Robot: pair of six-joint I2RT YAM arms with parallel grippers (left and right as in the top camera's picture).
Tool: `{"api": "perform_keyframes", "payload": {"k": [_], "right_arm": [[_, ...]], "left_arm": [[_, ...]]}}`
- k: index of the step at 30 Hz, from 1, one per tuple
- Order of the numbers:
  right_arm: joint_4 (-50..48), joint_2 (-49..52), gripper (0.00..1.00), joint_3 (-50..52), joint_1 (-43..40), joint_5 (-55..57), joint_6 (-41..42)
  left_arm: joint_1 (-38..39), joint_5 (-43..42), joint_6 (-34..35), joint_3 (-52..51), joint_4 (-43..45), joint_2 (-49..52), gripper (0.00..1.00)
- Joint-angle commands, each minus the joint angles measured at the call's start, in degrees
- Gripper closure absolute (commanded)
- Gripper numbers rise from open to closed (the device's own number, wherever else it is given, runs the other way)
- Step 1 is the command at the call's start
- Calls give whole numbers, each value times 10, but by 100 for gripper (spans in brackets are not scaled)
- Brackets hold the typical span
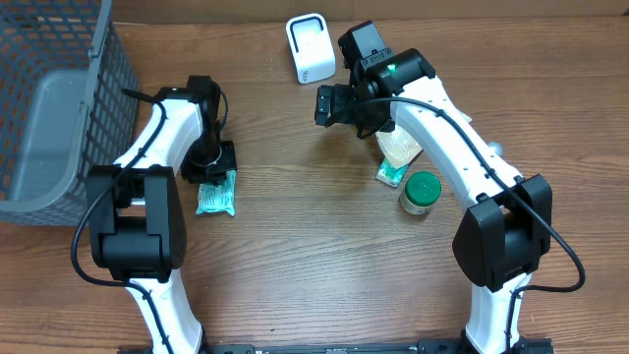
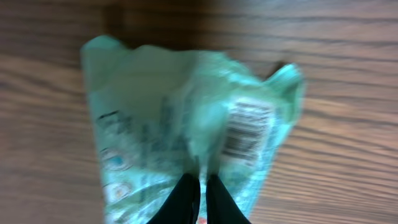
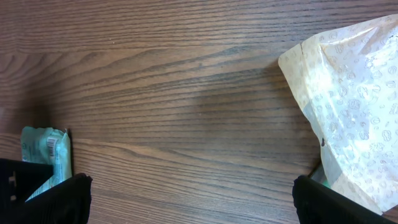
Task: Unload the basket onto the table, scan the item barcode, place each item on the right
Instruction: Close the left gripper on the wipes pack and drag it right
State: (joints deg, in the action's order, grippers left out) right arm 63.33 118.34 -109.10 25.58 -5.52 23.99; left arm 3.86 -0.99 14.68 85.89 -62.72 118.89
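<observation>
The crumpled mint-green packet (image 2: 155, 124), barcode (image 2: 247, 132) at its three o'clock, lies under shut left jaws; right jaws stand released.

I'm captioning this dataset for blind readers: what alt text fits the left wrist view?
A blurred, crinkled pale green plastic packet lies beneath the shut black left tool. Its black-and-white barcode faces the camera at right, with brown wooden table behind.
</observation>
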Motion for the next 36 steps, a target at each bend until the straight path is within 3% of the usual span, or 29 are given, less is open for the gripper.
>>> {"api": "perform_keyframes", "payload": {"k": [1, 14, 21, 23, 26, 27, 36], "right_arm": [[-2, -3, 0, 4, -2, 3, 0], [-2, -3, 0, 4, -2, 3, 0], [-2, -3, 0, 4, -2, 3, 0], [-2, -3, 0, 4, -2, 3, 0], [-2, -3, 0, 4, -2, 3, 0], [-2, -3, 0, 4, -2, 3, 0], [-2, -3, 0, 4, -2, 3, 0]], "left_arm": [[23, -51, 1, -5, 11, -4, 90], [63, -70, -5, 13, 10, -4, 96], [40, -69, -42, 90, -55, -4, 95], [33, -61, -44, 107, -78, -4, 88], [24, -59, -73, 110, -99, -4, 62], [20, -59, -90, 107, -102, -4, 58], [0, -60, -108, 45, -71, -1, 53]]}}
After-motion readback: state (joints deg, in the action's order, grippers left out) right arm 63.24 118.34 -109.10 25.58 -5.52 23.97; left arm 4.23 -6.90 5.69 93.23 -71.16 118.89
